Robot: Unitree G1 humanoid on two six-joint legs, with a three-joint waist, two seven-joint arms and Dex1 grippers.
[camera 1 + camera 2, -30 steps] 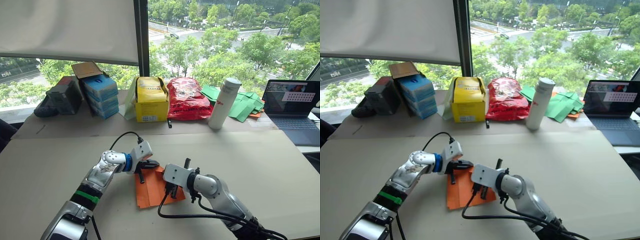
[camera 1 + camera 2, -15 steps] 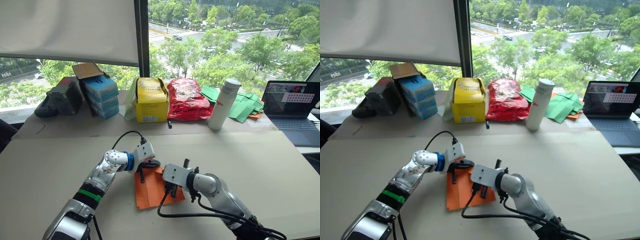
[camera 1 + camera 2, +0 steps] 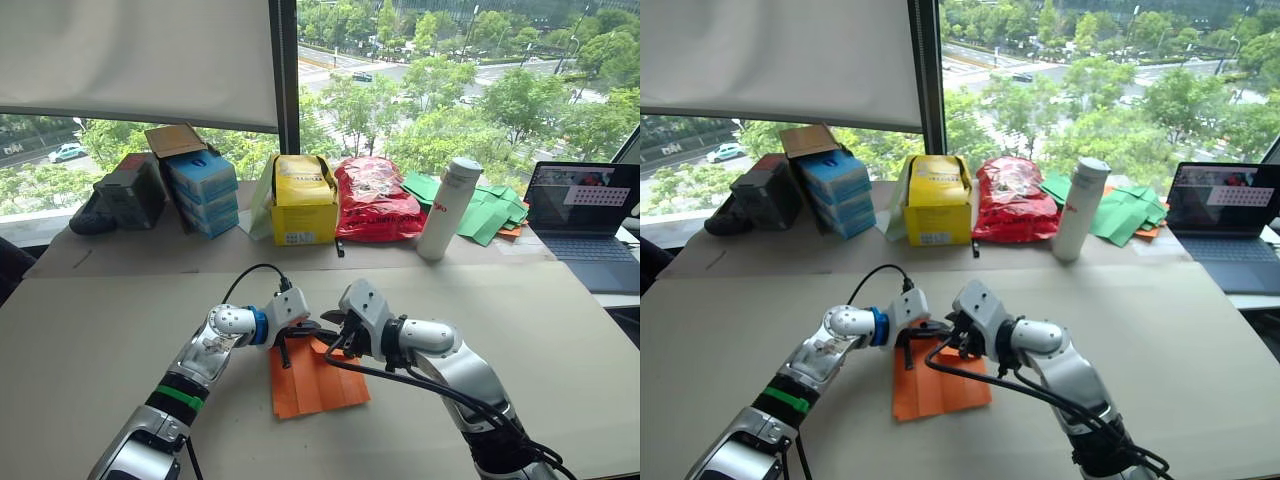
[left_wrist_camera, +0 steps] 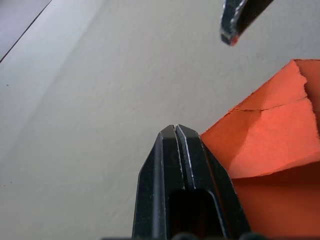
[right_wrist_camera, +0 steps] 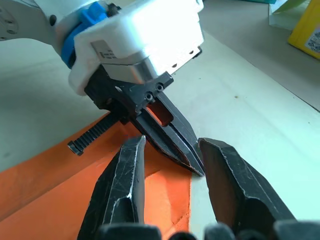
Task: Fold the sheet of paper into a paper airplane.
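The left gripper (image 4: 175, 131) has its fingers pressed together at the far edge of the paper (image 3: 315, 378), with nothing seen between them. The right gripper (image 5: 170, 150) is open, one finger on each side of the left gripper's tips. The orange paper lies flat on the table (image 3: 90, 330), near the middle.

"How many orange papers are there?"
"One sheet of paper (image 3: 318, 378) on the worktop (image 3: 90, 330)."
"How many grippers?"
"Two: the left gripper (image 3: 322, 326) and the right gripper (image 5: 170, 165)."
"And at the back?"
"One yellow box (image 3: 303, 200), one red bag (image 3: 375, 197), one white bottle (image 3: 448, 207), one laptop (image 3: 585, 215)."
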